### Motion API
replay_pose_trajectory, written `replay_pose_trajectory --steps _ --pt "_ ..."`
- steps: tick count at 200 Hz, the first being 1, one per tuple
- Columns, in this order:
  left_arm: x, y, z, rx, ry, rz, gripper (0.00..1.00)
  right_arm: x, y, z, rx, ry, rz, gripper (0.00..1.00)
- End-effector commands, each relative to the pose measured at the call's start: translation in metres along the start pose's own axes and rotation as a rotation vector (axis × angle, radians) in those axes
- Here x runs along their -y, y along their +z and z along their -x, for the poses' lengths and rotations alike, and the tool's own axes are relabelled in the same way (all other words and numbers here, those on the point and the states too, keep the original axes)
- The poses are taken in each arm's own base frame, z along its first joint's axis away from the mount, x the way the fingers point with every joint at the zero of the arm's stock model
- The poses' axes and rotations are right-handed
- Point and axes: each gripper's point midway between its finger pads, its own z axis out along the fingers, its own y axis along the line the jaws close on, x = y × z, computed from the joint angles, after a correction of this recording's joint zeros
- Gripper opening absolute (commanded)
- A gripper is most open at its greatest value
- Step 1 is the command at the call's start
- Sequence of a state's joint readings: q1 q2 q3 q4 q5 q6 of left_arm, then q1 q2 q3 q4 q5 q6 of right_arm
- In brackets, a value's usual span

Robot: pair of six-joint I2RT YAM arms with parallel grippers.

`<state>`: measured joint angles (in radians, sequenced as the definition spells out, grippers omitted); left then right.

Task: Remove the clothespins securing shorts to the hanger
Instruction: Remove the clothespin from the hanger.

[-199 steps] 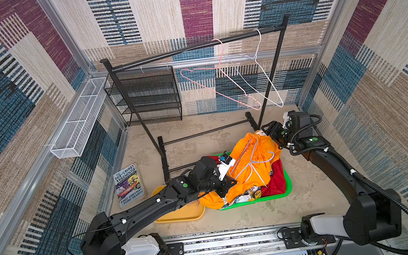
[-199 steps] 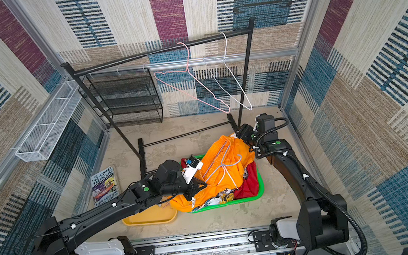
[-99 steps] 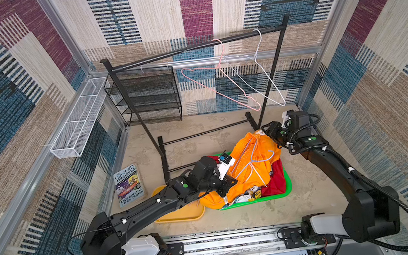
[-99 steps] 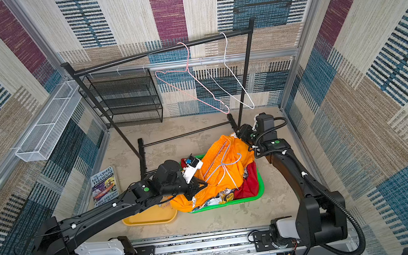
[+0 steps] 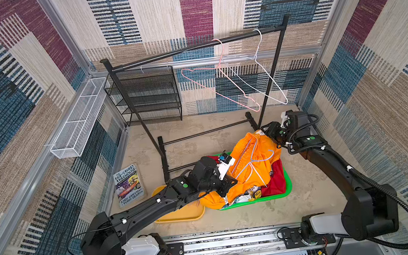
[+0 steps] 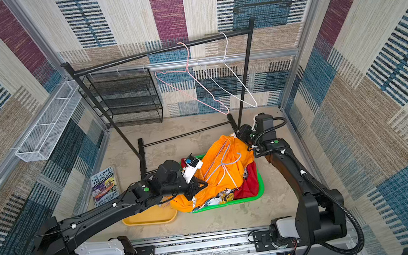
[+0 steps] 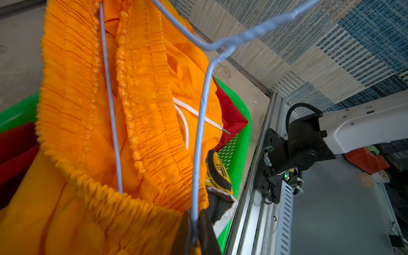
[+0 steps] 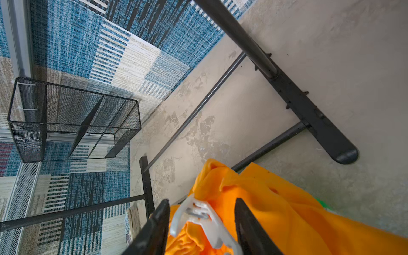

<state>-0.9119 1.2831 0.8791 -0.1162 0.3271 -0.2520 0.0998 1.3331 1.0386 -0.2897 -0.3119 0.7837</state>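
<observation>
While the left gripper (image 7: pixel 194 230) is clamped tight on the hanger (image 7: pixel 204 106) wire, right at the waistband of the orange shorts (image 7: pixel 150 123), it's doing the holding job. Hanger and shorts are propped up off the green bin (image 7: pixel 242 136), and the waistband fans out ahead of its jaws. No pin shows on that end in the left wrist view. Red shorts (image 7: pixel 229 110) lie in the bin, partly under the orange pair.

Right gripper (image 8: pixel 202 202) is at the waistband end opposite the left one, jaws apart and straddling a white pin (image 8: pixel 198 217). The pin sits between the fingers, nearer one than the other. I can't say either one touches it. It sits on orange fabric; the hanger wire there is hidden, and I can't tell which end is the handle.

Step in hand, my read: grab on this pin, pre-squeeze. Next move calls for closing on the handle legs, enough to open the spring. Then pull straight back off the waistband while the left holds firm. Risk: off-centre contact twists the pin or drags fabric along.
</observation>
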Motion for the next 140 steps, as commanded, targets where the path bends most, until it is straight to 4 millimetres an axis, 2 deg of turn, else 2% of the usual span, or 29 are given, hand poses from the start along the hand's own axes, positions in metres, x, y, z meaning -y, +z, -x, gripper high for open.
replay_pose_trajectory --steps 1,94,140 --pt "0.007 -0.002 0.012 0.039 0.011 -0.033 0.00 -0.006 0.002 0.005 0.016 -0.018 0.023 0.51" --pt "0.008 -0.002 0.011 0.041 0.008 -0.037 0.00 -0.003 0.015 0.011 0.015 -0.025 -0.020 0.51" --pt "0.009 -0.002 0.010 0.041 0.006 -0.042 0.00 -0.003 0.017 0.015 0.032 -0.033 -0.041 0.44"
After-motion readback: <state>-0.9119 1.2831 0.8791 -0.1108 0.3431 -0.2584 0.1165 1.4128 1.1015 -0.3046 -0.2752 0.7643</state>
